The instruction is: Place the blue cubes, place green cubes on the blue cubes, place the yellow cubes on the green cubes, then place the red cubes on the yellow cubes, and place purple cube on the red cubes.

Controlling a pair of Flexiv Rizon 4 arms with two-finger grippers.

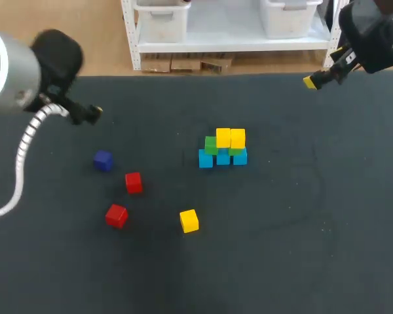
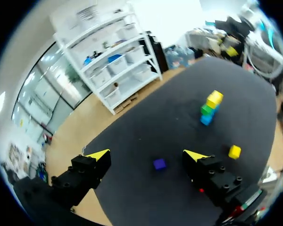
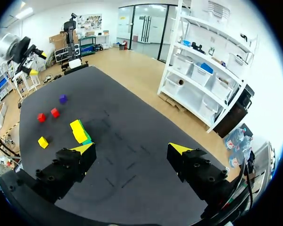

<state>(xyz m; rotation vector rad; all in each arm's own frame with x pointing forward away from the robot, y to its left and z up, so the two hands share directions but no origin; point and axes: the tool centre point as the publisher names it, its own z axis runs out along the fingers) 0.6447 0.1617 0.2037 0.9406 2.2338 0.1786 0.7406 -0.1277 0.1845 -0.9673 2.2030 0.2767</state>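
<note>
- The left end effector [image 2: 148, 155] hangs above the left rear part of the tabletop [image 1: 301, 248]. Its fingers are spread wide and hold nothing.
- The right end effector [image 3: 131, 148] hangs above the right rear corner of the tabletop, also spread wide and holding nothing.
- The stack [image 1: 223, 149] stands near the middle of the tabletop, well apart from both end effectors.
- The bottom row of the stack is three light blue cubes [image 1: 205, 159], side by side with small gaps between them.
- A green cube [image 1: 211, 145] sits on the left end of that row. A second green cube [image 1: 236, 151] shows as a narrow band under the right-hand yellow one.
- Two yellow cubes [image 1: 223, 137] sit on top of the stack, side by side and touching.
- The purple cube [image 1: 103, 160] lies alone on the tabletop, well to the left of the stack. In the left wrist view it lies on the tabletop ahead of the left end effector, seen between the open fingers and touched by neither.
- The rear red cube [image 1: 133, 182] lies near the purple cube, a little to its right and closer to the front edge.
- The front red cube [image 1: 116, 215] lies closer still to the front edge, apart from the rear red cube.
- The loose yellow cube [image 1: 189, 221] lies on the tabletop in front of the stack, to the right of the front red cube and apart from it.
</note>
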